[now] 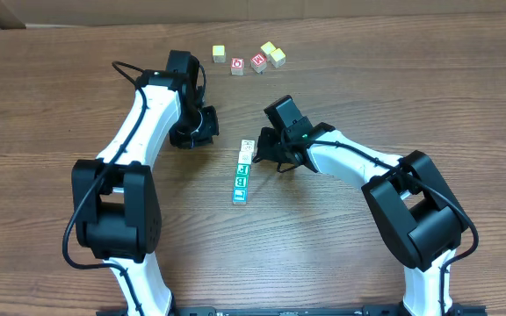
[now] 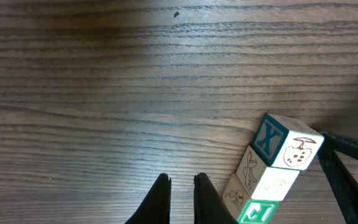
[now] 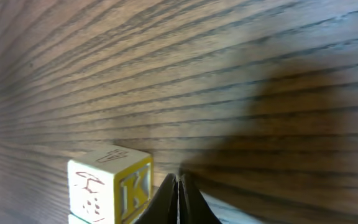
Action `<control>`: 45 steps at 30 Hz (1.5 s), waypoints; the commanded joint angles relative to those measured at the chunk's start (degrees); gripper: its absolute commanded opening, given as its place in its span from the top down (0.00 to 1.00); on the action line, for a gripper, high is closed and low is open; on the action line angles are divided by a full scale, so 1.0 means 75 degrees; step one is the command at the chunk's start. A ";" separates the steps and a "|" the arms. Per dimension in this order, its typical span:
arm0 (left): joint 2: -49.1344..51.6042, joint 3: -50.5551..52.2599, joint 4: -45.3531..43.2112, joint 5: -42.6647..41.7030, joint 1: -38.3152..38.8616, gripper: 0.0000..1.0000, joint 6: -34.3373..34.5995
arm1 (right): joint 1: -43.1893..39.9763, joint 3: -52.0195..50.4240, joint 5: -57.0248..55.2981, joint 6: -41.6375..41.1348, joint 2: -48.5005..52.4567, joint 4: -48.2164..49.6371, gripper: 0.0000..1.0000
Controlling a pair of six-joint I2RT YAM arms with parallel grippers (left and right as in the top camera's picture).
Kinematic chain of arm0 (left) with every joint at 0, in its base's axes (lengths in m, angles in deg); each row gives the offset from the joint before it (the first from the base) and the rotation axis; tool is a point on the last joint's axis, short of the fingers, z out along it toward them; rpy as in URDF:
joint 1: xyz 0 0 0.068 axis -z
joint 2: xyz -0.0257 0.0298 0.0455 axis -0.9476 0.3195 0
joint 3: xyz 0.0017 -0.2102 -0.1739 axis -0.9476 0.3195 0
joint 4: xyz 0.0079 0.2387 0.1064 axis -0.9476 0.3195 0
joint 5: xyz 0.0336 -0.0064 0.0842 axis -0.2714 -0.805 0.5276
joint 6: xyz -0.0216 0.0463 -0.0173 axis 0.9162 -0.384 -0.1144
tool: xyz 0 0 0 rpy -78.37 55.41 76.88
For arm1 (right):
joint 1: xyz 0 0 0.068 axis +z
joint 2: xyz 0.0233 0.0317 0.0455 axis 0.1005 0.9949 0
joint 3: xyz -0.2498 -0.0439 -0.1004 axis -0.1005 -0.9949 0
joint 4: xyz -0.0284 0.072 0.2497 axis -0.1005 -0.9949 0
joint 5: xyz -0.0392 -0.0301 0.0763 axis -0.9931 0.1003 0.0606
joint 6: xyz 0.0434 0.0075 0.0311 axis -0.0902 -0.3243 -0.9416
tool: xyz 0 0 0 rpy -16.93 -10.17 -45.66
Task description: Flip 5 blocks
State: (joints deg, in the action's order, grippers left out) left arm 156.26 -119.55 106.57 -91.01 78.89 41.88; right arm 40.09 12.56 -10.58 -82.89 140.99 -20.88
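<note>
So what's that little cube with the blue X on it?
It's a small wooden cube, pale with printed faces: a blue X, a yellow K and a brownish line drawing. It sits askew at the far end of the five-cube row, against the next cube. The right hand, shut, is right beside it, possibly touching.

Overhead view: even, diffuse light over the table [image 1: 341,254]; shadows soft and short; no glare; sharp edge to edge.

Left wrist view: pale sheen across mid-frame, dimmer along the top edge; the blocks [image 2: 272,162] are in focus.

Right wrist view: warm cast; wood grain bows strongly toward the edges; left edge blurred; 1 broad dark shadow covers the right half.
</note>
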 commanded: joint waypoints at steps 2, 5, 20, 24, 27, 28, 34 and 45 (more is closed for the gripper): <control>0.0230 0.0041 -0.0044 0.0050 0.0003 0.93 0.0055 | 0.0160 0.0108 0.0245 0.0061 0.0020 0.0067 0.95; 0.0230 0.0041 -0.0047 0.0052 0.0000 0.92 0.0055 | 0.0271 0.0108 0.0245 0.0061 0.0020 0.0108 0.95; 0.0230 0.0041 -0.0125 0.0047 0.0003 0.93 0.0058 | 0.0306 0.0108 -0.0347 0.0079 0.0020 -0.0079 0.95; 0.0245 0.0041 -0.0420 0.0052 0.0085 0.96 0.0055 | 0.0201 0.0111 -0.0507 0.0122 0.0020 -0.0160 0.94; 0.0245 0.0061 -0.0810 0.0047 0.0184 0.96 0.0058 | 0.0085 0.0111 -0.0513 0.0122 0.0020 -0.0230 0.94; 0.0245 0.0061 -0.0953 0.0044 0.0224 0.96 0.0058 | 0.0035 0.0111 -0.0519 0.0122 0.0020 -0.0294 0.94; 0.0245 0.0061 -0.1865 -0.0490 0.0644 0.96 0.0458 | -0.0522 0.0111 -0.0560 0.0111 0.0020 -0.0874 0.94; 0.0245 0.0061 -0.2850 0.0793 0.1559 0.96 0.0458 | -0.1148 0.0111 -0.0560 0.0114 0.0020 -0.1612 0.94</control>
State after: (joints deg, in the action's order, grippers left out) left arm 157.09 -119.27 86.13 -90.23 88.95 44.77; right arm 32.46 14.15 -12.22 -82.45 140.47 -31.61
